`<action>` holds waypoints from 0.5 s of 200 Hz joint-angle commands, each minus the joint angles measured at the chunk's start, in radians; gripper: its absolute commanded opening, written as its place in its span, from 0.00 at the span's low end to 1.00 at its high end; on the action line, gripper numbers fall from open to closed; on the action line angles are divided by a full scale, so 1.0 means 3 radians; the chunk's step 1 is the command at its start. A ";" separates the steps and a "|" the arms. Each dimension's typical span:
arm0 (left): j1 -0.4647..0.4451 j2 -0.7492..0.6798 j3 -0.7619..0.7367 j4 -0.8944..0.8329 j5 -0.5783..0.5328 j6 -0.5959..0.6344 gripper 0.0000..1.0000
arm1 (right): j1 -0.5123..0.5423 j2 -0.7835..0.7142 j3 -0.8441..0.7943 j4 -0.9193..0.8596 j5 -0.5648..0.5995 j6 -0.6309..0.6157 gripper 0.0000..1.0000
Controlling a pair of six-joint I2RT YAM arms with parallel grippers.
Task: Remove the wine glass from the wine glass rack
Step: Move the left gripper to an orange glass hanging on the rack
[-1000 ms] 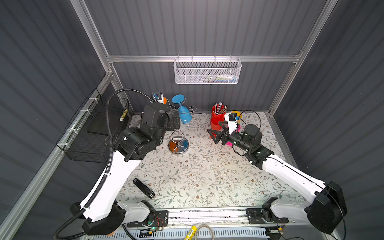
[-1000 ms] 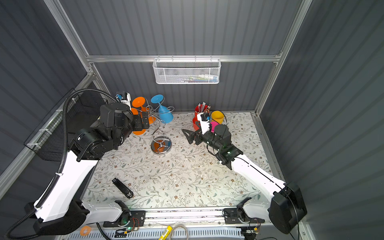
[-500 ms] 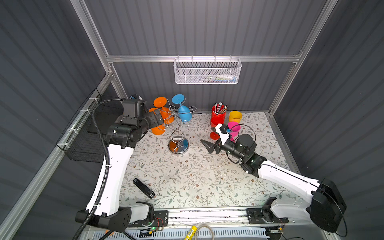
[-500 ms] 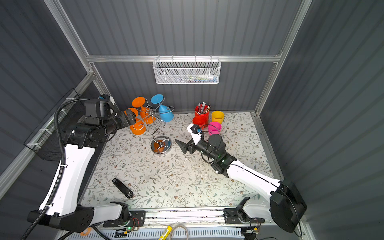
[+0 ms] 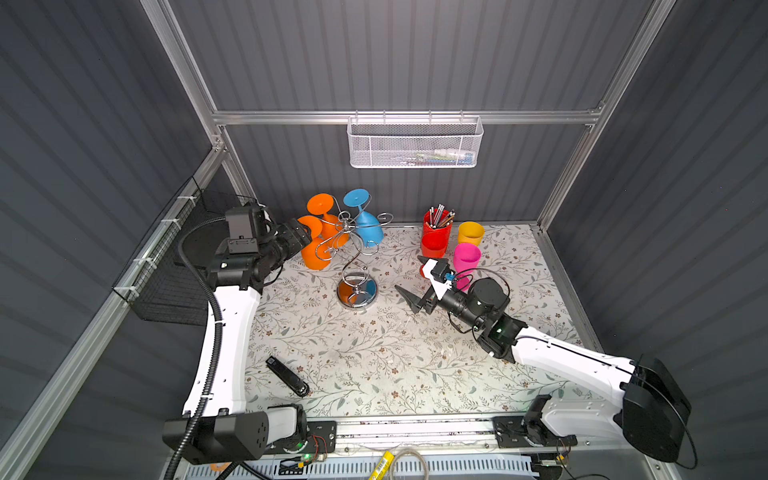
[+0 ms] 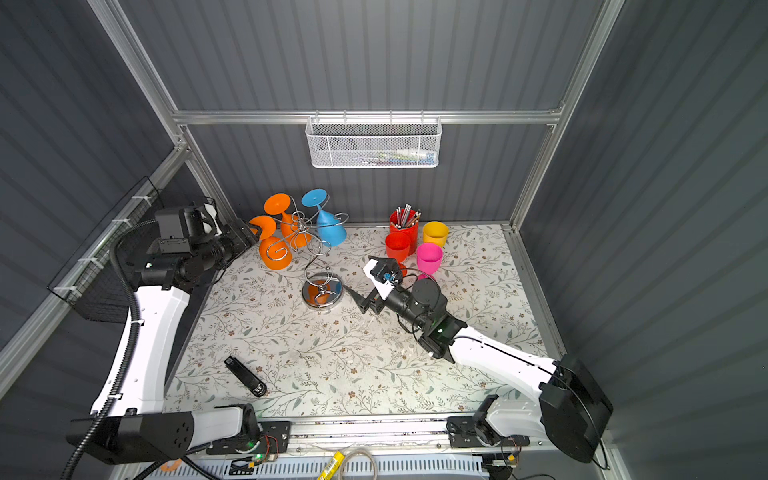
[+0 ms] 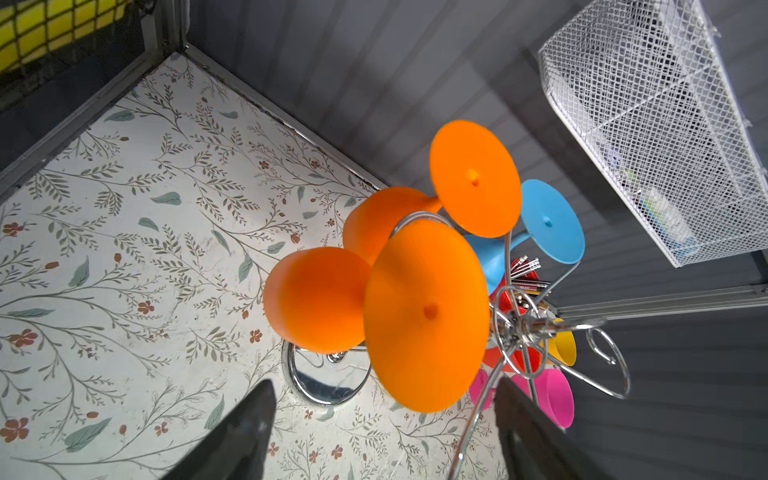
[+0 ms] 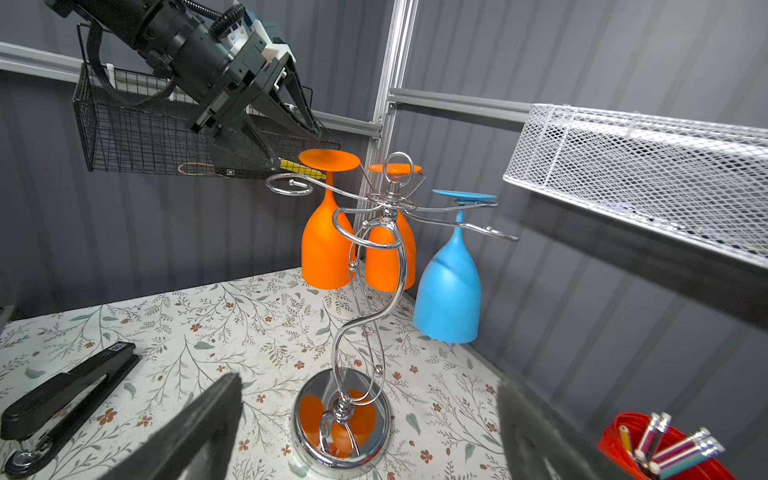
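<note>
One stapler (image 5: pixel 287 376) lies near left; beyond it the right gripper (image 8: pixel 368 386), jaws apart and empty, hovers just right of the single wine glass rack (image 5: pixel 357 293). Three glasses (image 5: pixel 368 232) hang upside down from its arms, two orange, one blue; four cups (image 5: pixel 466 257) stand far right. The left gripper (image 8: pixel 297 150), jaws apart, sits beside the nearer orange wine glass (image 8: pixel 326 249)'s foot: seemingly pre-grasp, next needing a pinch and outward slide.

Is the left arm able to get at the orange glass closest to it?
Probably yes: the open left gripper sits right by that orange glass, at its foot, nothing between; the rack wire under the foot may crowd it.
</note>
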 commanded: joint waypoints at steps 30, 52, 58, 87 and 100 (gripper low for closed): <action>0.0076 -0.0133 -0.0273 0.0702 0.0340 -0.0525 0.70 | 0.0033 -0.0037 -0.0042 0.0101 0.0112 -0.0083 0.96; 0.0094 -0.0185 -0.0501 0.0973 0.0368 -0.0702 0.64 | 0.0030 -0.0022 -0.0016 0.0042 0.0130 -0.0101 0.97; 0.0097 -0.0192 -0.0527 0.1011 0.0369 -0.0734 0.62 | 0.0029 -0.0020 -0.0010 0.0040 0.0141 -0.0103 0.97; 0.0109 -0.0196 -0.0625 0.1185 0.0418 -0.0866 0.53 | 0.0032 0.0003 0.0000 0.0028 0.0147 -0.0105 0.98; 0.0107 -0.0202 -0.0675 0.1262 0.0426 -0.0916 0.46 | 0.0029 0.0019 0.0023 -0.0001 0.0156 -0.0115 0.98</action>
